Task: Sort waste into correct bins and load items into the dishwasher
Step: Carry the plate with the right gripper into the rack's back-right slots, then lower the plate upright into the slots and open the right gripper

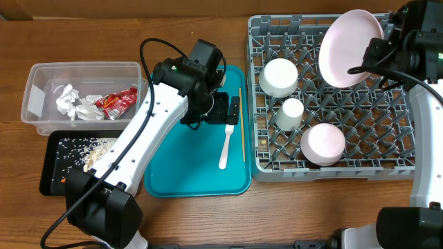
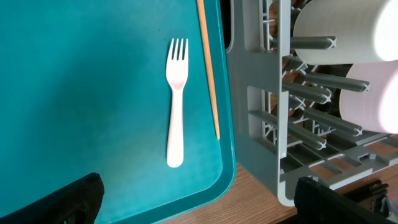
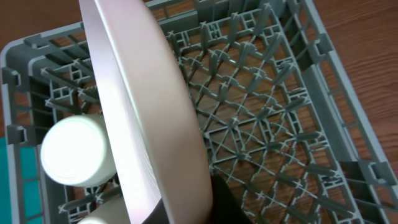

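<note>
The right gripper [image 1: 376,55] is pinched tight on the rim of the pink plate [image 1: 351,47]. The plate is up on its edge and tipped, over the upper right corner of the big grey rack [image 1: 332,170]. I cannot tell if the plate touches the pegs. Two white bowls sit upside down in the rack, one [image 1: 278,76] at the upper left and one [image 1: 322,143] lower down, with a small white cup [image 1: 290,113] between them. The left gripper [image 1: 228,109] hangs over the teal tray [image 1: 173,173] in the middle of the frame, with its fingers spread wide and nothing in them. On that tray lie a white fork [image 1: 225,146] and, just beside it near the right edge, a thin wooden chopstick [image 1: 241,124]. At the left, a clear tub [image 1: 34,104] holds white napkins [image 1: 73,104] and a red wrapper [image 1: 116,101]. Below it, a black tray [image 1: 48,166] has rice [image 1: 90,146] in it.
</note>
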Tool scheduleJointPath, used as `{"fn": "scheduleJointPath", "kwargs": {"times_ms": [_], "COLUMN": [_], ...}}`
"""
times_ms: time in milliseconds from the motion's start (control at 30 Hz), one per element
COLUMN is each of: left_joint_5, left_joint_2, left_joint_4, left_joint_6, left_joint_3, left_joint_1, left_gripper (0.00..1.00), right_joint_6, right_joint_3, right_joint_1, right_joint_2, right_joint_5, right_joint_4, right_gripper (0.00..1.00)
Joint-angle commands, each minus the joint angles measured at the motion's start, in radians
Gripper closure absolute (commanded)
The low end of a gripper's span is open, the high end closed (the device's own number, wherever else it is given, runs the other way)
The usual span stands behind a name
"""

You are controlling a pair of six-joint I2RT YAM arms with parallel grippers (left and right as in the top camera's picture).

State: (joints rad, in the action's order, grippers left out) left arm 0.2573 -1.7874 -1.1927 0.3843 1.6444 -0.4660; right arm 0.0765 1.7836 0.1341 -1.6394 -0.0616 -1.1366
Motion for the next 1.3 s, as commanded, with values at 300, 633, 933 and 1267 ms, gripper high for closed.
{"fn": "scheduleJointPath", "kwargs": {"times_ms": [300,633,933,1267], "left_joint_5": [-0.006,-0.006,-0.006,-0.006], "left_joint_2": [-0.004,-0.004,-0.004,-0.004], "left_joint_4": [-0.003,-0.003,-0.003,-0.003], "left_joint_6": [-0.022,-0.022,-0.022,-0.022], "left_joint_3": [0.011,0.011,0.011,0.011], "left_joint_1": [-0.005,-0.005,-0.005,-0.005], "left_gripper": [0.00,0.00,0.00,0.00], "right_joint_6": [0.011,0.011,0.011,0.010], "right_joint_3": [0.002,0.002,0.002,0.002], "right_joint_1": [-0.006,-0.025,-0.065,-0.146], "right_joint_2": [-0.054,-0.140,-0.162,-0.162], "right_joint_5": [-0.147,-0.147,-0.143,-0.143], "right_joint_4": [0.003,-0.021,-0.032,-0.034], "right_gripper": [0.96,0.96,0.96,0.92]}}
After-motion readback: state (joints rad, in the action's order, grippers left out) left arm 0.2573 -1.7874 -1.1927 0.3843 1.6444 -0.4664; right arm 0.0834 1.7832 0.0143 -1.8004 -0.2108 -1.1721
